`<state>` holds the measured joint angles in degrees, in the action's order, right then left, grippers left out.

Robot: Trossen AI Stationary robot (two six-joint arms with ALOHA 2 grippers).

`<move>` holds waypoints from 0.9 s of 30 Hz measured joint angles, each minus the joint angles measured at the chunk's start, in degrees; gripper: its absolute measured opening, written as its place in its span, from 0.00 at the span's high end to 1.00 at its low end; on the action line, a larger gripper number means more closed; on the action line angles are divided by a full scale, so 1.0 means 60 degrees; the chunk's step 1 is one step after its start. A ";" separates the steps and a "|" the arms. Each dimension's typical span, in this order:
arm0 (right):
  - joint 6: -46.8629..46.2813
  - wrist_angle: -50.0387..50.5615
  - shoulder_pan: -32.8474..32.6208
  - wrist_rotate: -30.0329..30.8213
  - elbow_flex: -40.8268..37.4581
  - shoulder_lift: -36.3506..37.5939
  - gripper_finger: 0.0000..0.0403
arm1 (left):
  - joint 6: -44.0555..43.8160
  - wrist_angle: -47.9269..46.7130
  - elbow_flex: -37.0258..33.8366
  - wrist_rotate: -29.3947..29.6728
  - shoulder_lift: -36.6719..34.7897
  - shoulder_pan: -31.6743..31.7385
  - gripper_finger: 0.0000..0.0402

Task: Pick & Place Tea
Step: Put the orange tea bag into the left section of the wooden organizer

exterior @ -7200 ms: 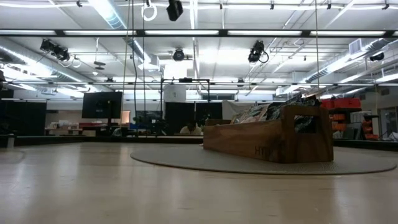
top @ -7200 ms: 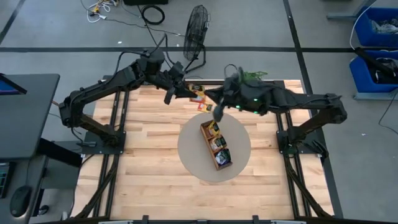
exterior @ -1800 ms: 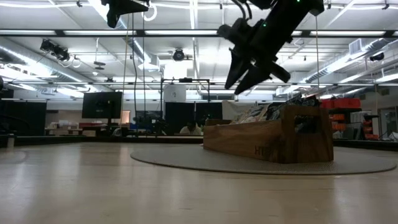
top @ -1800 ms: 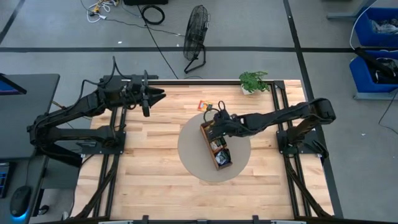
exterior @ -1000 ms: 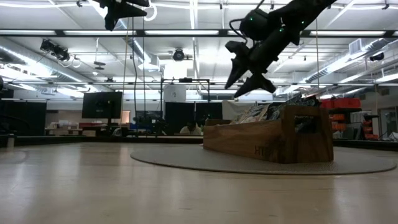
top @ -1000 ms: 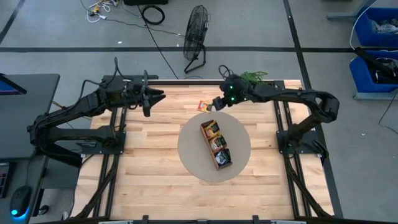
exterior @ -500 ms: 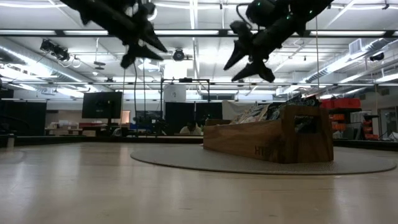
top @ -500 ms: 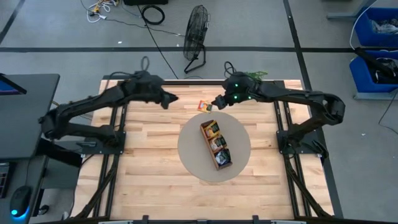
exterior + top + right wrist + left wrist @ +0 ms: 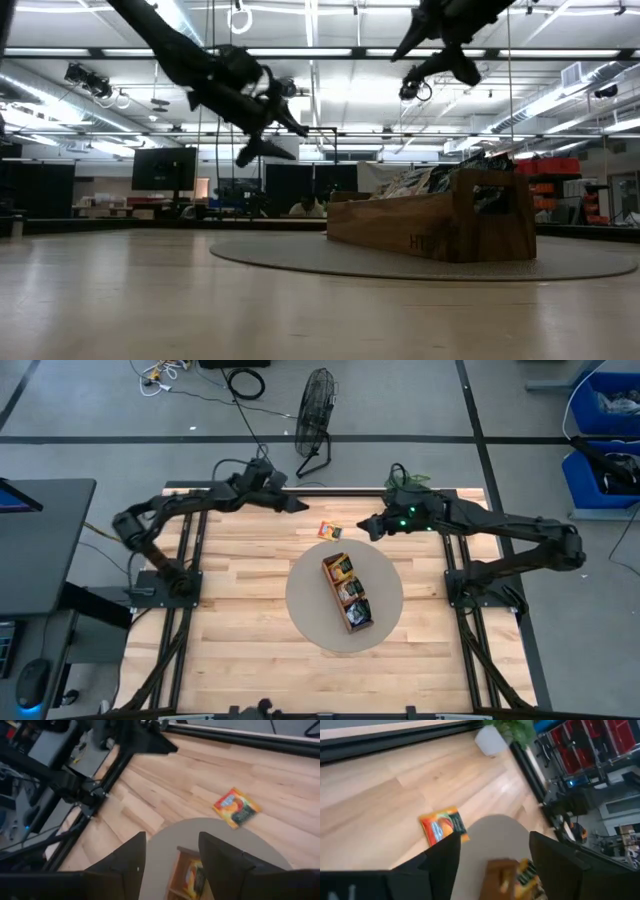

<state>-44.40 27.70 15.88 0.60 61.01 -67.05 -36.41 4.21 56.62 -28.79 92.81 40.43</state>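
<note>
**Left arm closes on the last sachet**

High view: one orange sachet [image 9: 330, 530] lies on bare table [image 9: 240, 620] beside the mat [image 9: 385, 615]; others fill the tray [image 9: 360, 622]. The left gripper [image 9: 298, 507] and right gripper [image 9: 366, 525] flank it.

Low view: both hang high, clear of the tray.

Wrist views: each gripper's fingers stand apart and empty, likely readied to grasp.

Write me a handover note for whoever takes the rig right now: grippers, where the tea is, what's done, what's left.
Left gripper: open, empty, raised over the table's far edge, left of the loose sachet.
Right gripper: open, empty, raised to the right of that sachet.
Tea: one orange sachet lies on the bare table just past the round mat. The other sachets stand in the wooden tray on the mat.
Done: tray largely filled.
Left: pick up the loose sachet and place it in the tray.
</note>
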 joint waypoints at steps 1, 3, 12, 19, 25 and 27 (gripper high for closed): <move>-0.0029 0.0146 -0.0033 0.0010 0.0000 0.0100 0.53 | 0.0005 0.0010 0.0215 0.0003 0.0316 0.0023 0.39; -0.0033 0.0370 -0.0129 0.0082 0.0000 0.0233 0.53 | 0.0088 -0.0097 0.0719 -0.0022 0.0972 0.0049 0.37; -0.0029 0.0638 -0.0440 0.0228 0.0000 0.0289 0.53 | 0.2742 -0.4937 0.4683 0.0054 0.3515 -0.0035 0.40; -0.0002 0.0676 -0.0672 0.0368 0.0000 0.0285 0.53 | 0.6078 -0.8177 0.7695 0.1963 0.4786 -0.0528 0.41; -0.0233 0.0845 -0.0751 0.0426 0.0000 0.0285 0.53 | 0.6432 -0.8561 0.8568 0.2077 0.5357 -0.1329 0.41; -0.0411 0.0976 -0.0783 0.0421 0.0000 0.0285 0.53 | 0.6619 -0.8858 0.8568 0.2281 0.5465 -0.1654 0.41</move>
<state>-46.87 33.55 11.19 3.13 61.01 -65.34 3.31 -48.93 108.03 -15.11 125.60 30.51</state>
